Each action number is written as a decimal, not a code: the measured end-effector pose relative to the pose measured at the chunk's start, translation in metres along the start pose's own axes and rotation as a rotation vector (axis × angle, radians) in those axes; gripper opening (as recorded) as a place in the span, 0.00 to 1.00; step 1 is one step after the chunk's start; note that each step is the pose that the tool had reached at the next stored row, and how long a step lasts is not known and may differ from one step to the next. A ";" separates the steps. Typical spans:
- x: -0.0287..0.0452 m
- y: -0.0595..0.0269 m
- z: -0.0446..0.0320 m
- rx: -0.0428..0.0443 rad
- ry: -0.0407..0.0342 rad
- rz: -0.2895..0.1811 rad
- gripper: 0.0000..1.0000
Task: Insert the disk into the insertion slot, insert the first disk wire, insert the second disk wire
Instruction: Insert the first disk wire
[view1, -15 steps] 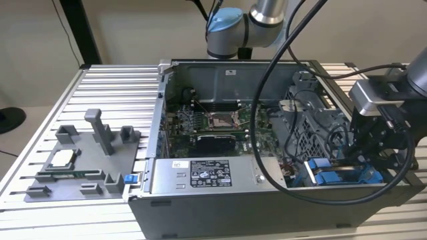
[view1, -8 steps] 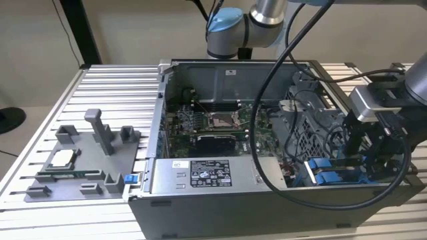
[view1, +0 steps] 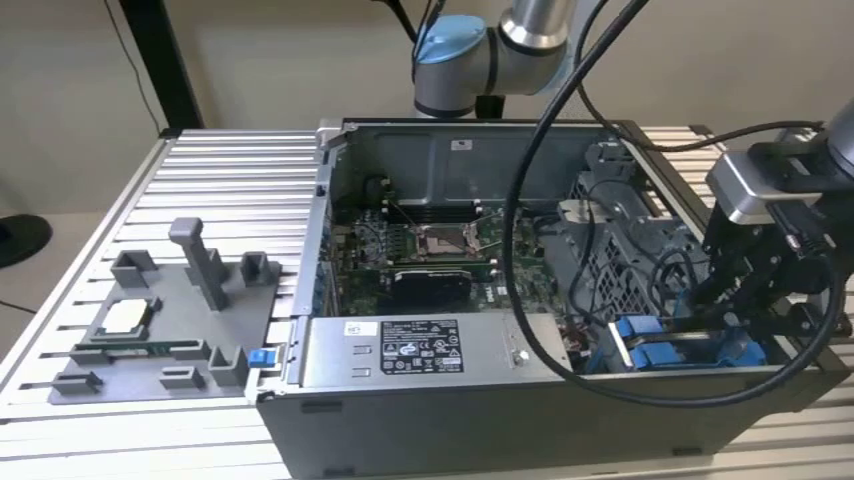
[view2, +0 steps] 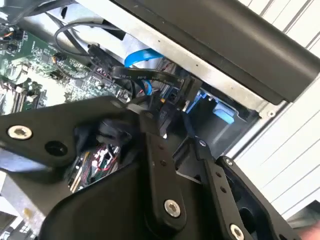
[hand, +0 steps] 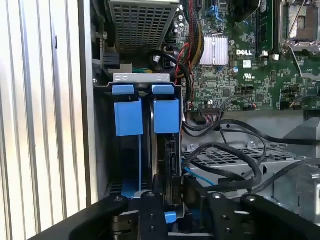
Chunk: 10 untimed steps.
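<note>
Hand open beside black wire connector, disk seated in blue-tabbed insertion slot

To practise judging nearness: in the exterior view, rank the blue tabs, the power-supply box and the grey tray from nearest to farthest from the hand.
1. The blue tabs, just beside the hand, at the exterior view's right.
2. The power-supply box, along the front of the case, mid-picture.
3. The grey tray, outside the case, at the exterior view's left.
</note>
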<state>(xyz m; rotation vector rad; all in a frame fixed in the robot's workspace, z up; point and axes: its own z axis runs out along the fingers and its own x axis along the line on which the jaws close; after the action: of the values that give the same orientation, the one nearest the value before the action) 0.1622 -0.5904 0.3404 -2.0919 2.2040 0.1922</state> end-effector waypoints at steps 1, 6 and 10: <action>-0.0006 0.0001 -0.0044 -0.0003 0.0003 0.000 1.00; -0.0034 0.0006 -0.0235 -0.0008 -0.0023 0.002 1.00; -0.0046 0.0008 -0.0312 -0.0012 -0.0097 0.002 1.00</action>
<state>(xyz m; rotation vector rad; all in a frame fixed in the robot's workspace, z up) 0.1622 -0.5908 0.3719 -2.0850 2.2011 0.2034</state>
